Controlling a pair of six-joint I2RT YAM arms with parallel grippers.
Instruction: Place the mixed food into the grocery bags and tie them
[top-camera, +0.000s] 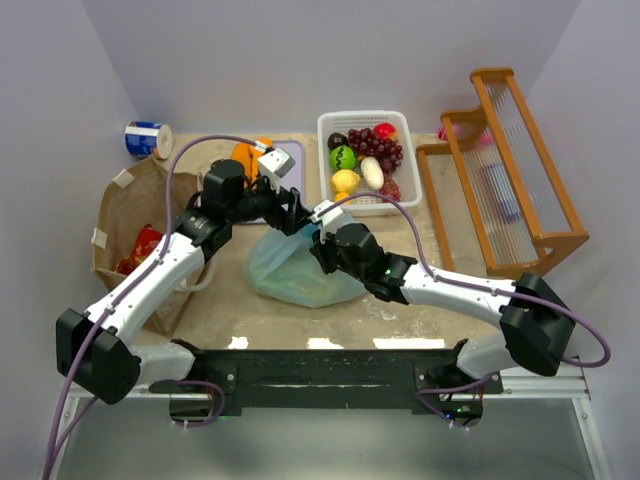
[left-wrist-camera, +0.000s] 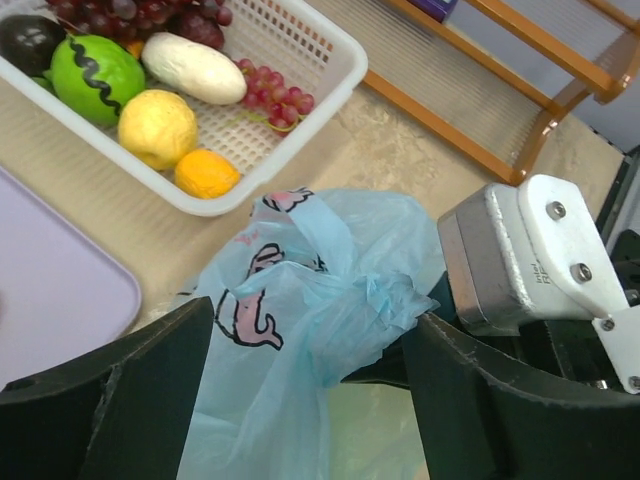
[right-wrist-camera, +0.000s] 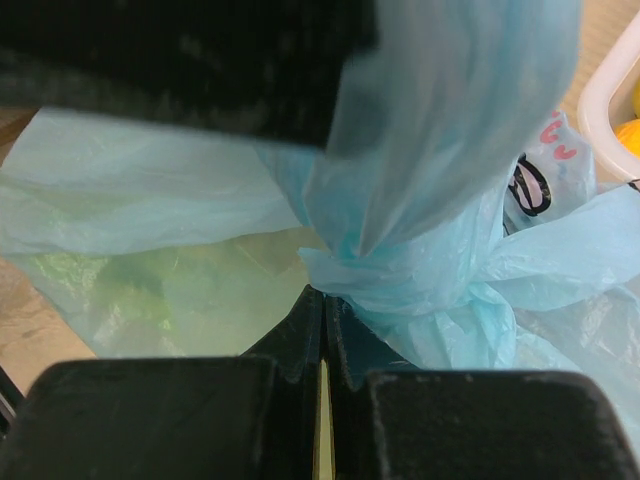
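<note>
**Tabletop (top-camera: 400, 240) status: blue bag (top-camera: 300, 270) mid-tie, basket still stocked**

Bag sits mid-table with a green piece (right-wrist-camera: 150, 290) inside; the neck is twisted and the knot looks unfinished. Left gripper (left-wrist-camera: 312, 315) is spread wide around the neck, gripping nothing. Right gripper (right-wrist-camera: 322, 310) is closed at the twist; whether film is caught, cannot tell. Fruit (top-camera: 365, 160) remains in the white basket (top-camera: 322, 150); brown paper bag (top-camera: 130, 200) is untied.

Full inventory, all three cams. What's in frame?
blue bag: 1, light blue, pink prints, table centre
paper bag: 1, brown, left; red item inside
basket: 1, white, back centre
toy fruit: several, purple, green, yellow, white, orange, in basket
board: 1, lilac, left of basket
rack: 1, wooden, right
can: 1, blue-white, back left
left claw: 1, black, open astride blue bag
right claw: 1, black, shut on blue bag's neck
</note>
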